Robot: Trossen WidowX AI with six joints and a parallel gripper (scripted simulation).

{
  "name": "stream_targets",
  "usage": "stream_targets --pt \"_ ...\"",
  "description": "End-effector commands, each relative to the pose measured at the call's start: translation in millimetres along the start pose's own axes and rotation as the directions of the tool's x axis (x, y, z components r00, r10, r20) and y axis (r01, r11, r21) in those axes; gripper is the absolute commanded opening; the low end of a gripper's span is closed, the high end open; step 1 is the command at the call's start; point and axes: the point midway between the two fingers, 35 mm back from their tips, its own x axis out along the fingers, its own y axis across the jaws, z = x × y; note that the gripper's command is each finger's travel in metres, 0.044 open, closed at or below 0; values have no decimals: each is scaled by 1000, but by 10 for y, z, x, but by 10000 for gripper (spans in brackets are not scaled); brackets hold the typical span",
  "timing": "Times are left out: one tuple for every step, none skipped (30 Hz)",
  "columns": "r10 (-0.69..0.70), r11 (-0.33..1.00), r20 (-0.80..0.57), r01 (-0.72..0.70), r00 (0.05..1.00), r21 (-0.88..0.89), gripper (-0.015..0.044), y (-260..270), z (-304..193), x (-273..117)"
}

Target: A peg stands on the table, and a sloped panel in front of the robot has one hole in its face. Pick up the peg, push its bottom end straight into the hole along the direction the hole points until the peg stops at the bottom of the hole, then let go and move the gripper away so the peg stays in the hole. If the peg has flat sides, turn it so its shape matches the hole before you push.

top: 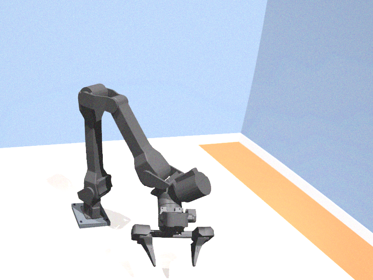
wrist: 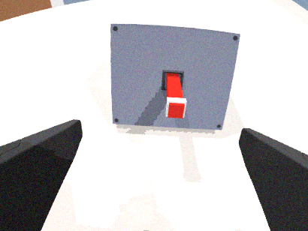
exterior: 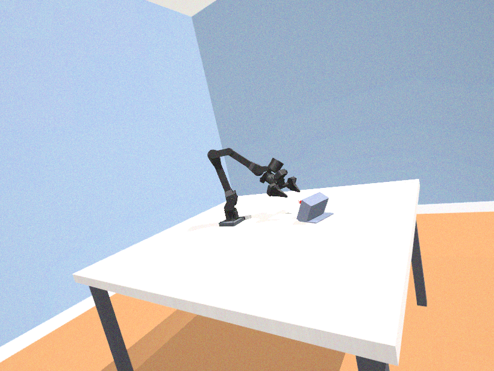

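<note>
Two fingers of the tool (top: 174,265) (exterior: 293,194) (wrist: 161,132) spread wide, holding nothing, apart from red peg (exterior: 300,202) (wrist: 175,90).

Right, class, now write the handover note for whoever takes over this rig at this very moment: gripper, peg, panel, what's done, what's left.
Gripper: open, nothing between the fingers, off the peg.
Peg: red with a white band near its outer end, standing out of the hole in the sloped panel.
Done: peg in the hole and released.
Left: probably only backing the gripper farther off. Whether the peg has reached the bottom can't be seen, so check that first.
</note>
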Motion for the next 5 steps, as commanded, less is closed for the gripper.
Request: stream_targets --pt "-1 1000 7 1 1000 10 440 -8 23 -57" --pt "-1 1000 7 1 1000 10 440 -7 26 -72" --pt "-1 1000 7 1 1000 10 440 -6 30 -86" --pt "-1 1000 7 1 1000 10 440 -5 33 -101" --pt "-1 1000 7 1 1000 10 440 -4 36 -116"
